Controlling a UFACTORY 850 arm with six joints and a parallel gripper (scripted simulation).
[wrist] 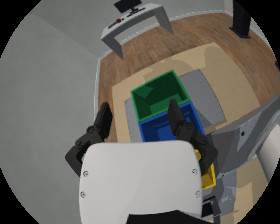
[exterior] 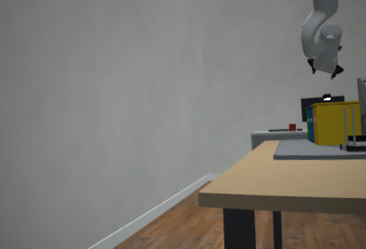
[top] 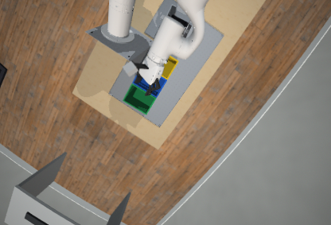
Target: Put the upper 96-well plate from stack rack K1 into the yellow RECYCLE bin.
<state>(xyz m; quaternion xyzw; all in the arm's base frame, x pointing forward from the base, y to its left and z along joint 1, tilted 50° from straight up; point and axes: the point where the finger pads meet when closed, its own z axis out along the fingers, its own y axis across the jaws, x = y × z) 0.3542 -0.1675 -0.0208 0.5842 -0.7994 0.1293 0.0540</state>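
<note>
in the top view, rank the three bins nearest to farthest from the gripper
1. Blue bin: middle of the row, directly under the open, empty gripper.
2. Green bin: end of the row toward the picture's bottom, just past the fingertips.
3. Yellow bin: opposite end, up and right, partly hidden by the wrist.

Blue and green are close.
</note>
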